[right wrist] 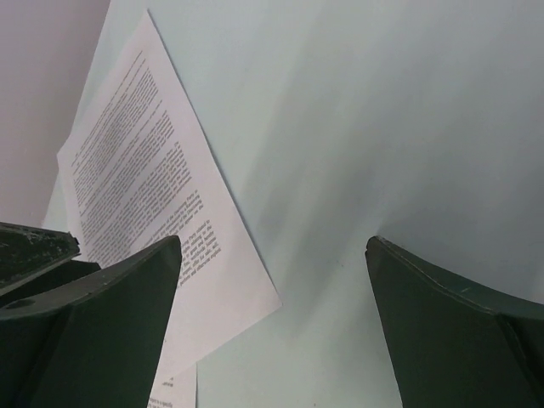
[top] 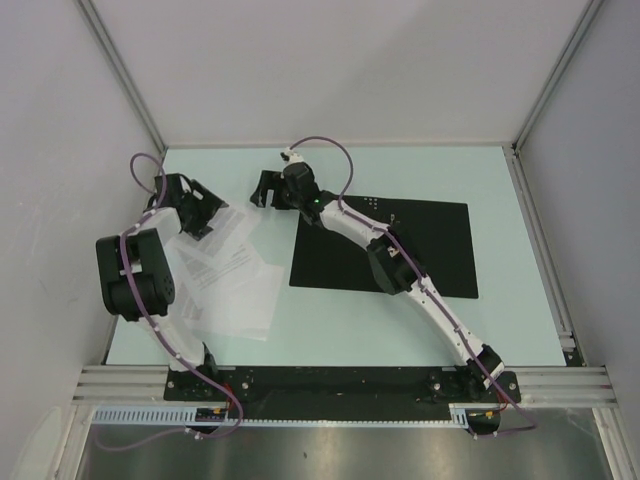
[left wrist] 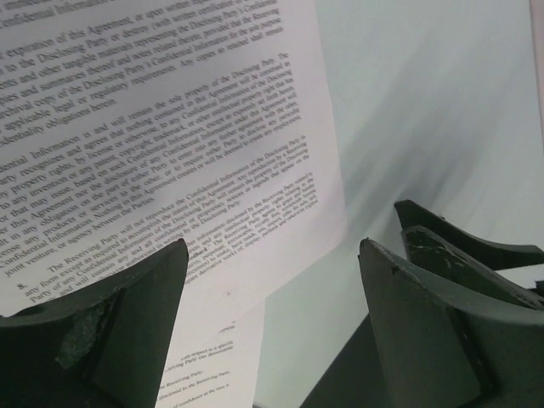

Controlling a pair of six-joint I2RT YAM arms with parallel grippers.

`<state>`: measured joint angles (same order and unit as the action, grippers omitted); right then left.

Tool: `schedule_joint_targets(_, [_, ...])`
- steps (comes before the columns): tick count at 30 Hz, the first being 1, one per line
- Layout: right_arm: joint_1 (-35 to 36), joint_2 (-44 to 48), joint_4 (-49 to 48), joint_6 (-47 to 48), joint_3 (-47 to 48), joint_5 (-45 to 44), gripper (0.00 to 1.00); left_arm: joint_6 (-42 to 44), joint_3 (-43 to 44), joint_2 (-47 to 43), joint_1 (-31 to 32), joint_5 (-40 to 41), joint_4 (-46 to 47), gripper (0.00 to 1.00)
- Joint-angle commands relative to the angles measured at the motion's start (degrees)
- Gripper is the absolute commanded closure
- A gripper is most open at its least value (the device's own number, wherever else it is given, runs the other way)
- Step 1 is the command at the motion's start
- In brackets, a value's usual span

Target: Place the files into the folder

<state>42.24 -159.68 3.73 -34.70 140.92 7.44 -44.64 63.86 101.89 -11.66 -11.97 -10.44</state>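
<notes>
Left gripper (left wrist: 272, 255) stood spread and empty just above the sheets (top: 225, 275), which lay fanned loose on the left of the table (top: 400, 330). The right gripper (right wrist: 272, 246), also spread, hung near their far corner. The folder (top: 440, 250) lay flat just to their right. Pinched at one edge, such thin sheets could slide apart or crumple.

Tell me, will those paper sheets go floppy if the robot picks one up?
Probably yes. The paper sheets look very thin and lie flat, so one lifted by an edge would likely droop. They overlap loosely, so a push may slide several together. Flat on the smooth table, an edge could be hard to pinch.
</notes>
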Motion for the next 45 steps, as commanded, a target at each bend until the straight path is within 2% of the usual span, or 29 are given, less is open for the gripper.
schedule_joint_targets(1, [1.3, -1.3, -0.2, -0.8, 3.5, -5.7, 0.04, -1.1, 0.7, 1.9, -1.1, 0.1, -0.6, 0.12])
schedule_joint_targets(7, [1.6, -3.5, 1.1, -3.1, 5.1, -3.9, 0.05, -2.2, -3.9, 1.7, -1.1, 0.1, -2.8, 0.12])
schedule_joint_targets(12, [3.1, -4.0, 1.5, -4.0, 5.2, -1.8, 0.07, -3.0, -13.2, -4.6, -1.1, 1.6, -1.3, 0.11])
schedule_joint_targets(15, [4.2, -3.9, 1.8, -3.3, 5.2, -1.4, 0.08, -1.4, -15.5, -7.4, -0.6, 1.2, -1.1, 0.11])
schedule_joint_targets(21, [4.5, -2.5, 2.2, -1.0, 2.3, 0.4, 0.10, 6.8, -12.5, -13.5, 2.9, 3.4, -5.4, 0.11])
schedule_joint_targets(25, [4.7, -0.8, 0.4, -0.2, 0.2, 1.3, 0.16, 9.3, -9.1, -17.0, 4.5, 7.8, -6.2, 0.11])
schedule_joint_targets(28, [5.7, -0.6, 3.5, 1.3, 0.2, 0.5, 0.18, 8.4, -6.2, -15.1, 4.3, 8.0, -5.8, 0.09])
schedule_joint_targets(34, [6.6, 1.8, 8.7, 4.8, -2.8, -1.5, 0.22, 4.3, -1.5, -2.3, 1.1, 4.3, -7.2, 0.09])
schedule_joint_targets(41, [7.4, 2.1, 13.2, 8.9, -2.0, -0.5, 0.27, 1.2, -5.9, -0.9, -0.5, 3.3, -2.9, 0.08])
schedule_joint_targets(45, [8.2, 2.3, 14.7, 9.9, -3.4, 3.4, 0.31, 0.2, -7.5, 0.3, -1.2, 1.1, -1.3, 0.08])
